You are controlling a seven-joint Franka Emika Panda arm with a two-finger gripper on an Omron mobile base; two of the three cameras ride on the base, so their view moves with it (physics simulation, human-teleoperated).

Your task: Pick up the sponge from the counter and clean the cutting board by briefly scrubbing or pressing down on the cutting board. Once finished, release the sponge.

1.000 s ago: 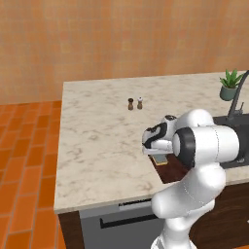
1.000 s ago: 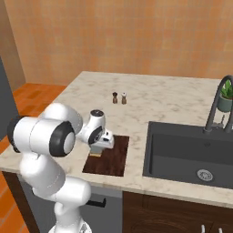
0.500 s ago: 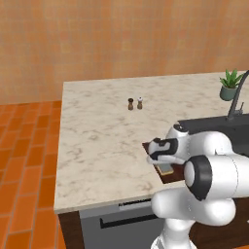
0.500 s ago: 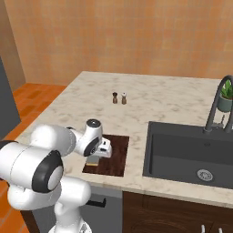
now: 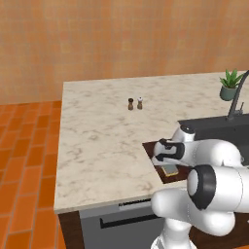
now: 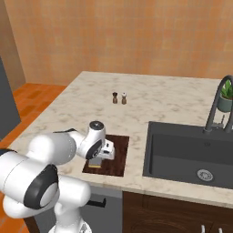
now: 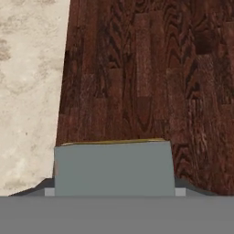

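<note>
The cutting board (image 6: 116, 154) lies on the counter (image 5: 97, 146) near its front edge, just left of the black sink basin (image 6: 191, 154), and everything else sits around it. The sponge (image 5: 170, 168) rests flat on the board, its grey-blue layer up and a thin yellow edge showing in the hand view (image 7: 114, 167), near the board's left edge where the marble begins. The gripper (image 6: 101, 157) is down on it, with a dark tip at each of the sponge's two ends, so the jaws appear to pinch the sponge, though the tips are mostly hidden.

Well behind the board, towards the wall, two small shakers (image 5: 134, 103) stand side by side. A potted plant (image 5: 229, 85) stands at the far right corner of the counter, beyond the sink, with the dark curved faucet (image 6: 218, 107) beside it. The robot's own forearm and elbow cover the board's front part in the left base view. Orange floor tiles (image 5: 24, 160) lie left of the counter.

Compared with a second ago, the hand has slid the sponge along the board towards its front edge, and the elbow has swung lower and forward.
</note>
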